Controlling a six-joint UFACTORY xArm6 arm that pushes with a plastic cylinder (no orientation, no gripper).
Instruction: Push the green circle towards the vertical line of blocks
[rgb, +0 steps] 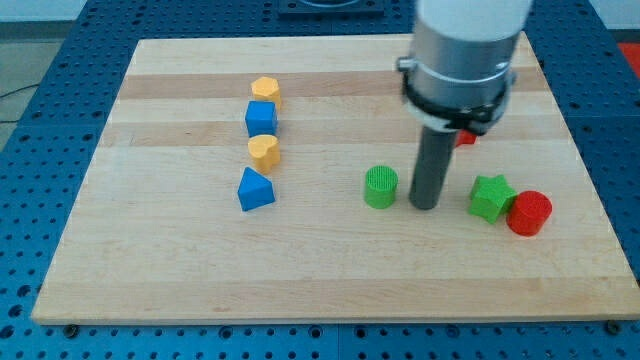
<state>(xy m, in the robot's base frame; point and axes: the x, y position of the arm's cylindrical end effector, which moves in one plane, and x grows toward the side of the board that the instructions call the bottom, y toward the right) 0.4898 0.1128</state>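
Note:
The green circle stands on the wooden board, right of centre. My tip rests on the board just to its right, a small gap apart. To the left, a vertical line of blocks runs from top to bottom: a yellow hexagon, a blue cube, a yellow heart-like block and a blue triangle. The line lies well to the left of the green circle.
A green star and a red cylinder touch each other to the right of my tip. A red block is mostly hidden behind the arm. The board's edge borders a blue perforated table.

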